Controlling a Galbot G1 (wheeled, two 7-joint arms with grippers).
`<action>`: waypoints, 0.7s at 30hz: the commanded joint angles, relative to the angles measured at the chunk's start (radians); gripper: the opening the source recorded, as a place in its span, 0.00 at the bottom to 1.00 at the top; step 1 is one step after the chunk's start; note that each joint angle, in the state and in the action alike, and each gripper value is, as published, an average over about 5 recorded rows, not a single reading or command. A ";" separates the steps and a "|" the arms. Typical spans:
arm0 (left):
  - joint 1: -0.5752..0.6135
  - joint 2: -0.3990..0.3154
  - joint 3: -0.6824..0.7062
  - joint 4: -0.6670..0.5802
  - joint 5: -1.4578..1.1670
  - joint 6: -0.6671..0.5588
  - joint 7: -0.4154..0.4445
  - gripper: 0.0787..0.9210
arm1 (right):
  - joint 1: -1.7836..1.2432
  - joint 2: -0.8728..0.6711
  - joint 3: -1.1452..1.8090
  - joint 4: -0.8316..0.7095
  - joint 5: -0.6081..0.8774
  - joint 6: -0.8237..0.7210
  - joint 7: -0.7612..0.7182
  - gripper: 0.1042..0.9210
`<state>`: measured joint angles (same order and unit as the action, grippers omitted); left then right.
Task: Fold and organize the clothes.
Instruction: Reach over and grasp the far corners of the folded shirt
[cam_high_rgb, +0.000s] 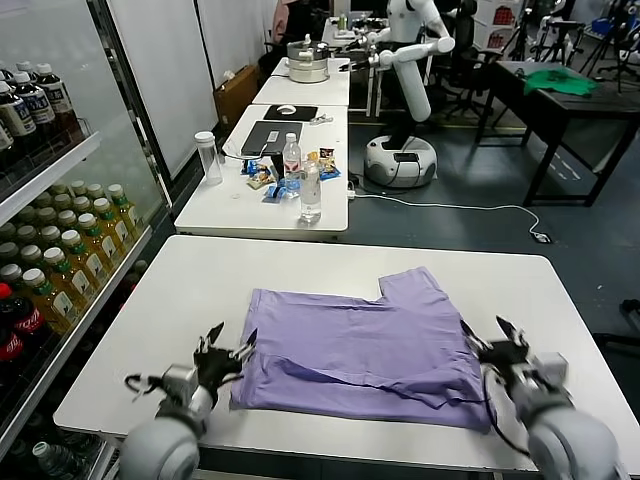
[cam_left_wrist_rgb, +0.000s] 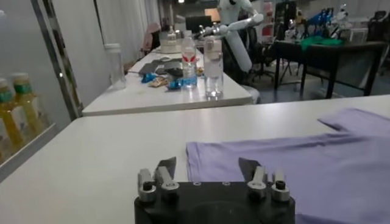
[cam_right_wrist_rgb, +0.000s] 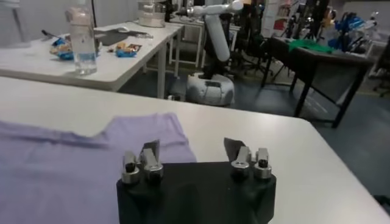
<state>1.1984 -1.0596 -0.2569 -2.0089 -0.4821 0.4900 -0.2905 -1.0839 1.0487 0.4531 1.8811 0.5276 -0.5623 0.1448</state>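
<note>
The lavender t-shirt (cam_high_rgb: 365, 345) lies partly folded on the white table (cam_high_rgb: 180, 300), with one sleeve sticking out toward the far side; no print shows. My left gripper (cam_high_rgb: 226, 357) is open and empty, low over the table at the shirt's near left corner. The left wrist view shows its jaws wide apart (cam_left_wrist_rgb: 208, 170) with the shirt's edge (cam_left_wrist_rgb: 304, 164) just beyond. My right gripper (cam_high_rgb: 492, 346) is open and empty at the shirt's near right edge. The right wrist view shows its spread jaws (cam_right_wrist_rgb: 192, 151) over the shirt's edge (cam_right_wrist_rgb: 73, 164) and bare table.
A second white table (cam_high_rgb: 265, 205) behind holds water bottles (cam_high_rgb: 311, 190), snacks, a laptop and a clear cup (cam_high_rgb: 208, 157). A drinks shelf (cam_high_rgb: 50, 260) stands on the left. Another robot (cam_high_rgb: 405, 90) and a dark table with a green cloth (cam_high_rgb: 560, 82) stand farther back.
</note>
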 joint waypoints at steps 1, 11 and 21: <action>-0.479 -0.041 0.182 0.486 -0.055 -0.003 0.004 0.85 | 0.489 0.030 -0.281 -0.453 0.038 -0.017 0.022 0.87; -0.535 -0.090 0.252 0.569 -0.034 0.013 0.009 0.88 | 0.591 0.100 -0.312 -0.675 0.046 -0.017 0.015 0.88; -0.502 -0.100 0.264 0.562 -0.015 0.035 0.009 0.87 | 0.562 0.112 -0.320 -0.722 0.082 -0.019 0.017 0.81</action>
<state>0.7603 -1.1462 -0.0344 -1.5320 -0.5010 0.5171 -0.2795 -0.5848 1.1411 0.1757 1.2869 0.5920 -0.5784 0.1588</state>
